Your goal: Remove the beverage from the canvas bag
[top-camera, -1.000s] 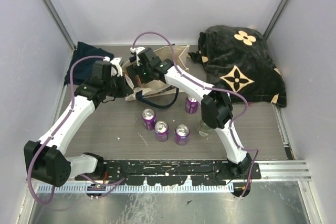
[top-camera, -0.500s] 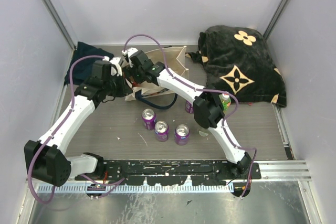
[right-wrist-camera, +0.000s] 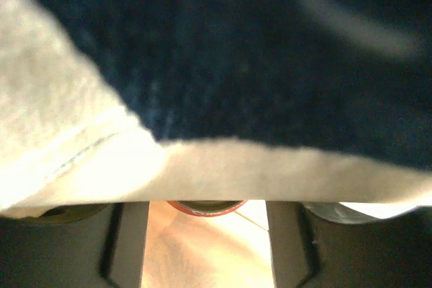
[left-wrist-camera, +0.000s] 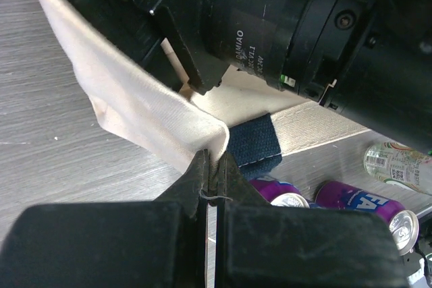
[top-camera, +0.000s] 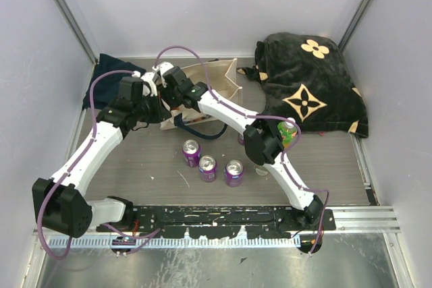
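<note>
The canvas bag (top-camera: pixel 217 77) stands upright at the back middle, a navy handle (top-camera: pixel 202 128) trailing toward me. My left gripper (top-camera: pixel 160 111) is shut on the bag's cream rim (left-wrist-camera: pixel 182 123), with the navy handle (left-wrist-camera: pixel 253 143) beside it. My right gripper (top-camera: pixel 171 95) is at the bag's mouth. In the right wrist view its gripper (right-wrist-camera: pixel 208 234) is open inside the bag, under cream canvas (right-wrist-camera: pixel 223 166) and navy strap (right-wrist-camera: pixel 256 59). A red-rimmed can (right-wrist-camera: pixel 206 205) lies just ahead between the fingers, mostly hidden.
Three purple cans (top-camera: pixel 208 167) stand in front of the bag, a fourth (top-camera: pixel 241 138) behind the right arm. A green-labelled bottle (top-camera: pixel 289 131) and a clear bottle (top-camera: pixel 262 166) stand right. A black flower-motif bag (top-camera: pixel 310 85) fills the back right; a navy cloth (top-camera: pixel 108 72) lies back left.
My right gripper has moved left to the bag's mouth and its elbow has swung left, uncovering the green-labelled bottle. My left gripper still holds the rim.
</note>
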Robot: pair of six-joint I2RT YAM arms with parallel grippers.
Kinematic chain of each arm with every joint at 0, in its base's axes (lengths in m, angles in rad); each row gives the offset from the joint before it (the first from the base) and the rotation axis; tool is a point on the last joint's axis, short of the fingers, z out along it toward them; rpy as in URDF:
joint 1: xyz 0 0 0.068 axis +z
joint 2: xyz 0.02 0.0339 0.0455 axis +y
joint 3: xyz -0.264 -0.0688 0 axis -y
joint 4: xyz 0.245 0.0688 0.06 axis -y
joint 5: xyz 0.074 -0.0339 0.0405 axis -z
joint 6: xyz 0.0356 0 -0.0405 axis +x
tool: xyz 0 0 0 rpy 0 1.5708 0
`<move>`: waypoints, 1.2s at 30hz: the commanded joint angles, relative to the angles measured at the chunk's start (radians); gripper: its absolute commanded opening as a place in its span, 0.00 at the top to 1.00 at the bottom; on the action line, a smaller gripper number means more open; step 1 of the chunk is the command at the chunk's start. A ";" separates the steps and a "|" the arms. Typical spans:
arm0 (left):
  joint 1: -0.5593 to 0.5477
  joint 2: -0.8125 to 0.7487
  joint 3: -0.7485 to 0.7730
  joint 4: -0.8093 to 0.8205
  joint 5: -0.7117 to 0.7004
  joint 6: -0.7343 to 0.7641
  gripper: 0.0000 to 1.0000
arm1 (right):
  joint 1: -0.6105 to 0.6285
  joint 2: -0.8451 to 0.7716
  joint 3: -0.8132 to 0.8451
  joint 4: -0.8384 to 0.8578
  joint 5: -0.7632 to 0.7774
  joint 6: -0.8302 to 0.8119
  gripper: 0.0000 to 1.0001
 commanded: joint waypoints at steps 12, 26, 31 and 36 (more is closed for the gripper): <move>0.001 0.068 -0.013 -0.013 0.004 -0.007 1.00 | 0.003 -0.109 -0.034 -0.027 0.139 -0.040 0.99; 0.029 0.113 0.000 0.049 0.017 -0.017 1.00 | -0.005 -0.549 -0.205 0.124 0.262 -0.010 0.99; 0.045 0.164 0.024 0.088 0.030 -0.028 1.00 | 0.003 -0.707 -0.325 0.150 0.295 -0.023 0.99; 0.071 0.230 0.062 0.145 0.060 -0.057 0.99 | 0.009 -0.867 -0.470 0.166 0.310 -0.030 0.99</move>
